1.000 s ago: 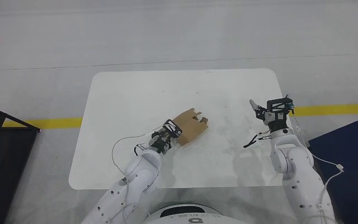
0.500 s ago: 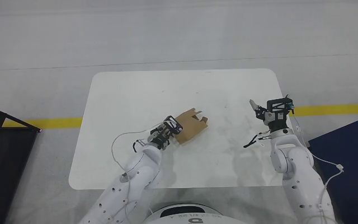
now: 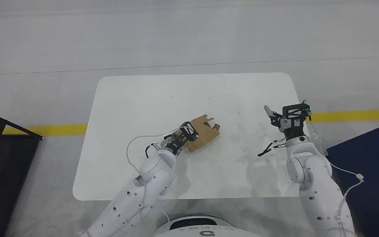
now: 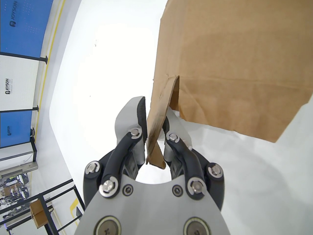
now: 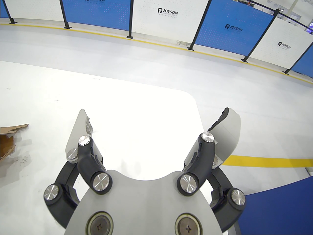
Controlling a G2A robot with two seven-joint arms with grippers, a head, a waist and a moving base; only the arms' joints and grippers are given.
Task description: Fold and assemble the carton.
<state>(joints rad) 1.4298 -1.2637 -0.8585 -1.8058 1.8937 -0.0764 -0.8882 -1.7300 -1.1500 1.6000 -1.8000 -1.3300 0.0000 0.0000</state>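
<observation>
From above, the brown carton (image 3: 203, 134) lies near the middle of the white tabletop (image 3: 148, 106), mostly flat, with notched tabs at its far end. The left hand (image 3: 185, 135) is at the carton's near edge, touching it. The right hand (image 3: 285, 112) hangs well apart, over the tabletop's right side.

At the left wrist, the left hand (image 4: 155, 113) is nearly closed, its two fingers (image 4: 140, 113) closing on a narrow side flap (image 4: 160, 103) that stands on edge from the carton (image 4: 232, 50). The large panel slopes away beyond the flap. I'd say the job is at an early fold: a flap is raised but not yet gripped, but no box shape has formed.

At the right wrist, the right hand (image 5: 155, 116) is spread wide with nothing in it, above bare tabletop (image 5: 122, 103). A corner of the carton (image 5: 9, 135) shows off to one side, with a darker hollow under its top layer.

The carton is the only container here, and I can see nothing in it. Next, the flap probably needs bending along its crease while the right hand comes over to steady the main panel, or the light cardboard may simply slide.
</observation>
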